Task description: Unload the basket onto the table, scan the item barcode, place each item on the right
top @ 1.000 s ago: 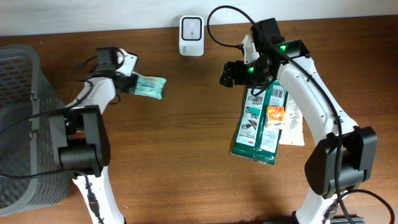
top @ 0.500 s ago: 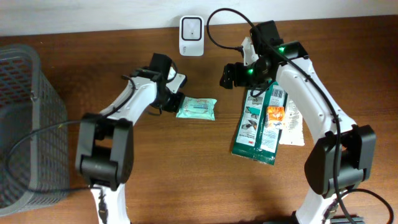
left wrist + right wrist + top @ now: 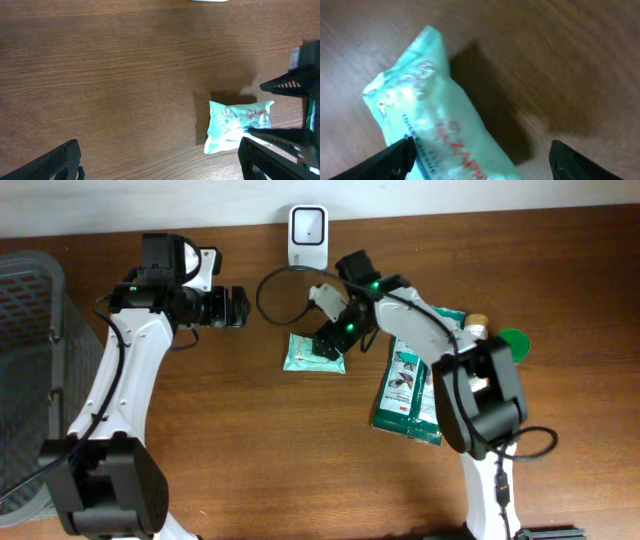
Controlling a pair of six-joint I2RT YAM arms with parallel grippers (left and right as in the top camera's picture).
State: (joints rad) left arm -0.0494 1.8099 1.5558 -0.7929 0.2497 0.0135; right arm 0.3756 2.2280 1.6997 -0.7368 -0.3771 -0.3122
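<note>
Wood table: teal pkt under open R gripper (L gripper open too).

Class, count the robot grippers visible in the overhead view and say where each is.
2. The left gripper is open above bare table, left of the white scanner in the picture. The right gripper is open over the right end of the teal packet. Neither is hidden.

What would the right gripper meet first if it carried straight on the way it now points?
The teal packet. In the wrist view it lies straight ahead of the right gripper, between its open jaws, flat on the table. How close it is remains unclear.
</note>
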